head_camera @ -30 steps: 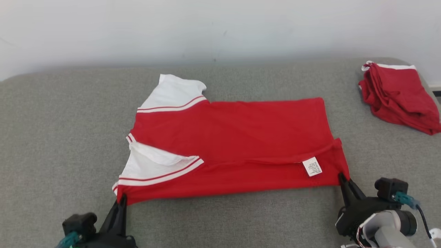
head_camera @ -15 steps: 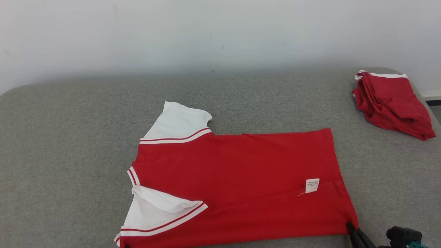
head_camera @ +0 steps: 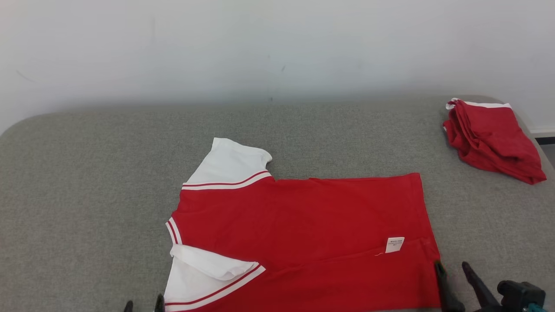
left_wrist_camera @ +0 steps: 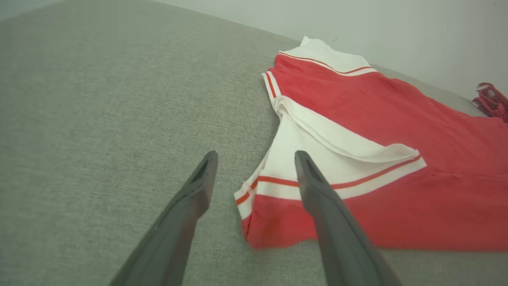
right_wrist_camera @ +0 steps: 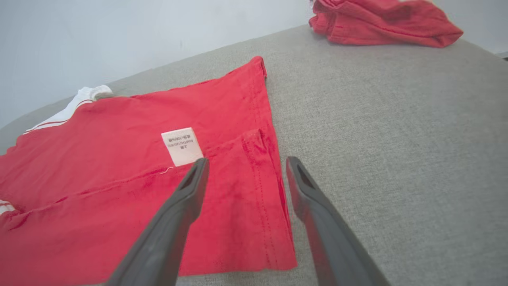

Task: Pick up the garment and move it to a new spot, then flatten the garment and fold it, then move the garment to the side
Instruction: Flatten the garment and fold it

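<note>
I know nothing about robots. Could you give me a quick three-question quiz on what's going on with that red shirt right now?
1. Multiple choice: what colour are the sleeves of the shirt? A white, B blue, C black.
2. True or false: the left gripper and the right gripper are both clamped shut on the shirt.
3. Fill in: the small white label lies nearest the ___ gripper.

Key: 1 A. 2 false, both stand open at the shirt's near corners. 3 right.
</note>
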You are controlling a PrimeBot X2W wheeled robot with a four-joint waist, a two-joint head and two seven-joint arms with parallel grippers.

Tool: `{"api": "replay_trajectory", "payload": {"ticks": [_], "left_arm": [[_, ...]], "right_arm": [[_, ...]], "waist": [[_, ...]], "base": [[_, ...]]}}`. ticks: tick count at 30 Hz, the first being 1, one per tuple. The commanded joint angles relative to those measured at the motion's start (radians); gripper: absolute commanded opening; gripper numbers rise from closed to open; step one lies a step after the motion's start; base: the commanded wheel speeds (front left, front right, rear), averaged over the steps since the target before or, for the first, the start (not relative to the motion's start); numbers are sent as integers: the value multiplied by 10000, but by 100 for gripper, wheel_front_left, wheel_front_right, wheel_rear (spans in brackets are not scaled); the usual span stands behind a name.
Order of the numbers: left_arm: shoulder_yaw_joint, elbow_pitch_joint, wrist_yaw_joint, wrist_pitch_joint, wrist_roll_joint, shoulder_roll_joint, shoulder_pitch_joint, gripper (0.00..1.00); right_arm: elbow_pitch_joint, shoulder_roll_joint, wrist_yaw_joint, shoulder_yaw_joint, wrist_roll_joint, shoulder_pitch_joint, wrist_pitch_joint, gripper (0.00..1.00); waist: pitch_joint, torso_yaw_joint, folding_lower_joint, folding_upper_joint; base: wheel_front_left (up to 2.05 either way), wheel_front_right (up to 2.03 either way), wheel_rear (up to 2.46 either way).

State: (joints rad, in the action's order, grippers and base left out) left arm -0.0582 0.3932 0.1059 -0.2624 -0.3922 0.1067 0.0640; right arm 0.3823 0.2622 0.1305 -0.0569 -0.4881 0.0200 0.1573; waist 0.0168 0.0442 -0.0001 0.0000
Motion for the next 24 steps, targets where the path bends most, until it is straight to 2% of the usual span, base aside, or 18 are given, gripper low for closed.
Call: {"api": "replay_trajectory", "payload": {"ticks": [1,4,6,11,12,18,24], "left_arm": [[82,-172,47,-31,162,-30,74,100],[587,-970,30,-33,564,-114,166,100],[780,-1646,-95,-31,1362,-60,185,100],[1238,-2725,-392,-33,2536,-280,232,100],[1269,-2790,-431,-33,2724,-304,228,100],[1418,-2946,-523,-33,3213,-456,148,100],[1250,-2517,-470,-33,3367,-528,431,100]], "right_arm": [[-89,-27,9,31,78,-39,144,100],[-434,-154,9,161,379,-158,570,100],[-624,-249,9,255,478,-191,765,100],[-905,-435,9,257,902,-309,1041,100],[-943,-395,9,214,1206,-322,1077,100],[-1670,-1085,9,511,2294,-55,1078,100],[-1865,-1450,9,119,3337,407,1080,100]], "waist": [[-13,-6,1,0],[-49,-6,1,0],[-72,3,1,0],[-100,27,1,0],[-95,21,1,0],[-23,-15,1,0],[20,-42,1,0]], "base": [[0,0,0],[0,0,0],[0,0,0],[0,0,0],[0,0,0],[0,0,0],[0,0,0]]}}
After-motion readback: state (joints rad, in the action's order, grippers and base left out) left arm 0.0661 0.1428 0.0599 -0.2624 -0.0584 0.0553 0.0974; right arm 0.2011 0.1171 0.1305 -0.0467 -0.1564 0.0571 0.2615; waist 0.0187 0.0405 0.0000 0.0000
